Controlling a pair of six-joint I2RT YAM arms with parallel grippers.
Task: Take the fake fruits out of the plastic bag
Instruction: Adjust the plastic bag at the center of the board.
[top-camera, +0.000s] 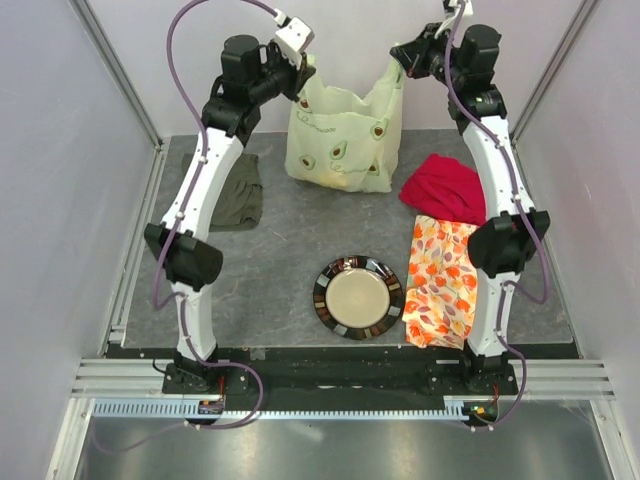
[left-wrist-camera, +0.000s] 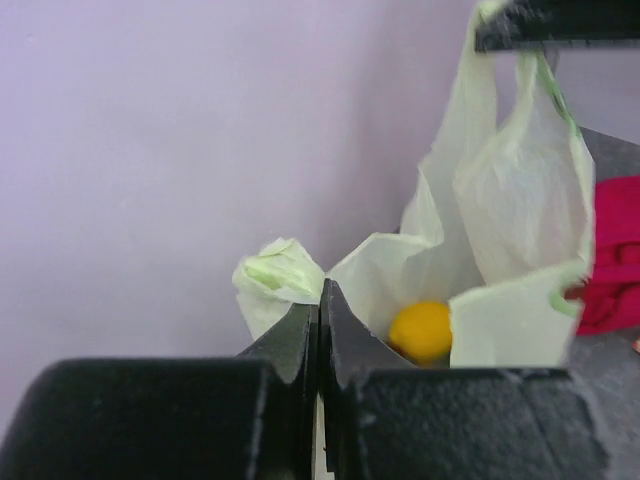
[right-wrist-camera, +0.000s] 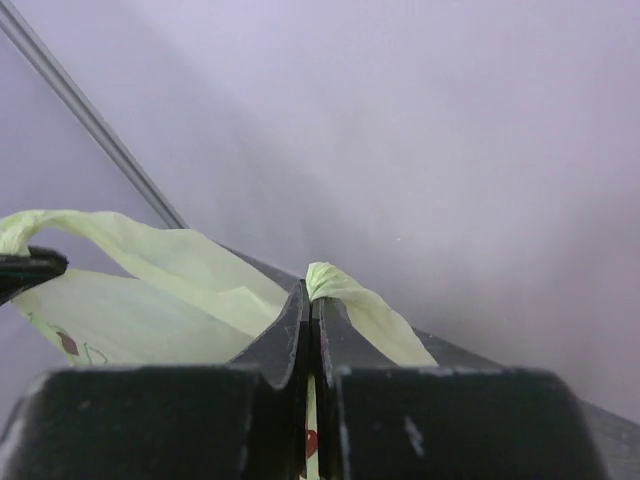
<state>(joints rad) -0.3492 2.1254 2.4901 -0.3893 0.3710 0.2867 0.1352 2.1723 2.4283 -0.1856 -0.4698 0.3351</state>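
Observation:
The pale yellow-green plastic bag (top-camera: 345, 135) hangs stretched between both grippers at the back of the table, its bottom resting on the mat. My left gripper (top-camera: 303, 75) is shut on the bag's left handle (left-wrist-camera: 280, 275). My right gripper (top-camera: 402, 60) is shut on the right handle (right-wrist-camera: 345, 290). In the left wrist view a yellow lemon (left-wrist-camera: 420, 330) shows inside the bag's open mouth (left-wrist-camera: 500, 220). A yellowish shape shows through the bag's lower wall (top-camera: 335, 180). The other fruits are hidden.
A dark-rimmed plate (top-camera: 359, 297) sits at the front middle. An orange-flowered cloth (top-camera: 440, 282) lies right of it, a red cloth (top-camera: 445, 188) behind that, and an olive-grey folded cloth (top-camera: 238, 195) at the left.

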